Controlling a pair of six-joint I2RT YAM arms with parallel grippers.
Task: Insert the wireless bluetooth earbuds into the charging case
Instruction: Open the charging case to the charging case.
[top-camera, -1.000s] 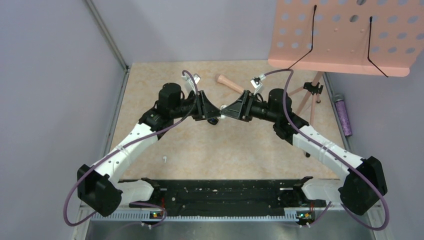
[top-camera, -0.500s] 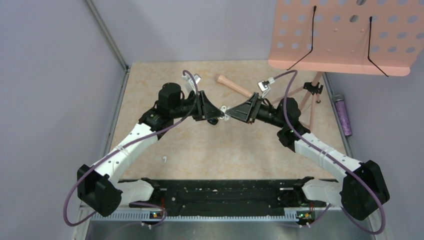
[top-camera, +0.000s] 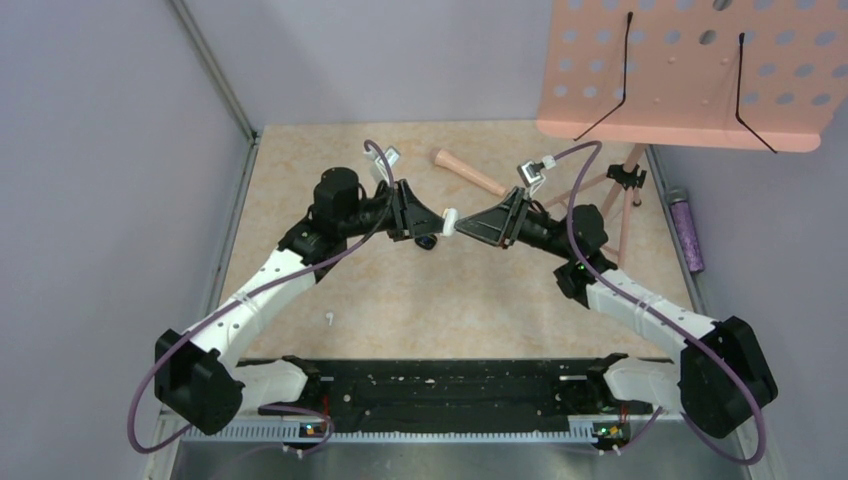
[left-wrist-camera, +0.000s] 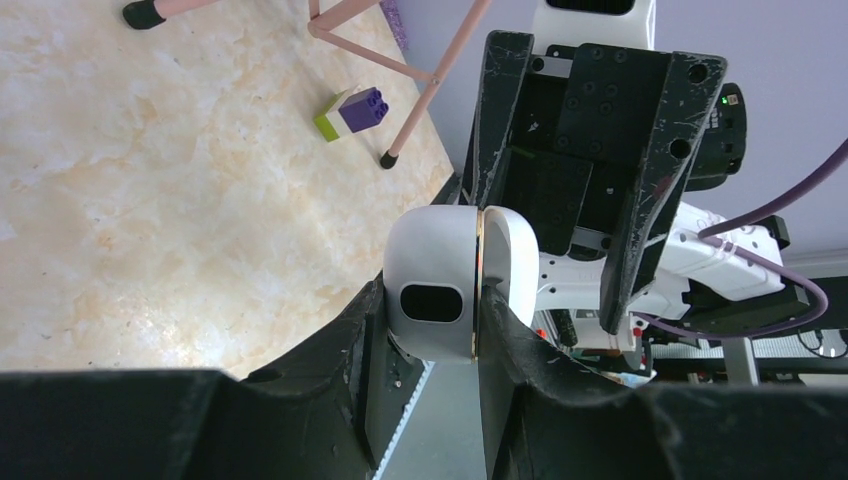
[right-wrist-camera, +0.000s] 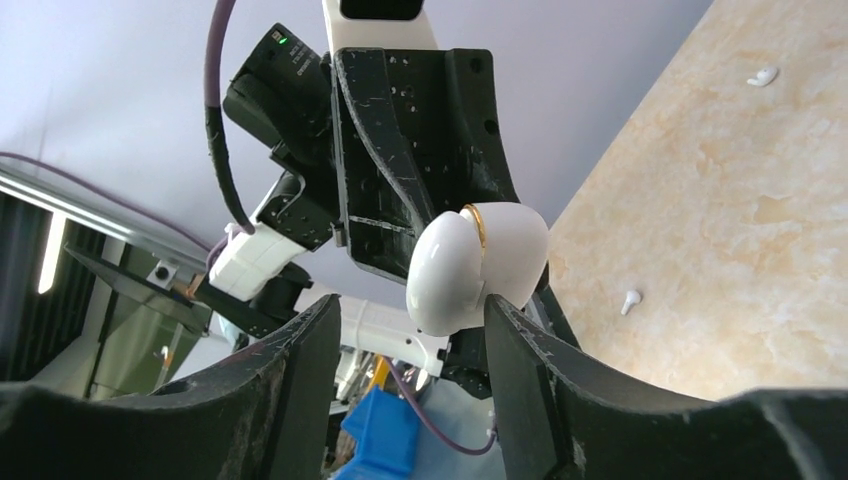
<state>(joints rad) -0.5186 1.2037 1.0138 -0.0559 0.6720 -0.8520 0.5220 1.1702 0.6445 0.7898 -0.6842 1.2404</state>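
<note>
The white charging case (left-wrist-camera: 450, 290) with a gold seam is held above the table, with my left gripper (left-wrist-camera: 435, 305) shut on it; its lid looks up. From above, the case (top-camera: 449, 220) sits between the left gripper (top-camera: 428, 228) and the right gripper (top-camera: 464, 226). My right gripper (right-wrist-camera: 410, 315) stands part open right by the case (right-wrist-camera: 480, 265). One finger (right-wrist-camera: 505, 330) is at the case's side and the other is apart from it. Two tiny white earbuds (right-wrist-camera: 630, 300) (right-wrist-camera: 762, 75) lie on the table. From above, one earbud (top-camera: 328, 319) shows near the left arm.
A pink music stand (top-camera: 690, 80) overhangs the back right, its tripod legs (top-camera: 620, 190) on the table. A pink wooden handle (top-camera: 465, 170) lies at the back. A green and purple toy brick (left-wrist-camera: 350, 110) lies by a tripod leg, and a purple stick (top-camera: 686, 235) lies at the right edge.
My right gripper has drawn back a little to the right and its jaws have narrowed. The white case now shows between the two grippers. The left arm has not moved.
</note>
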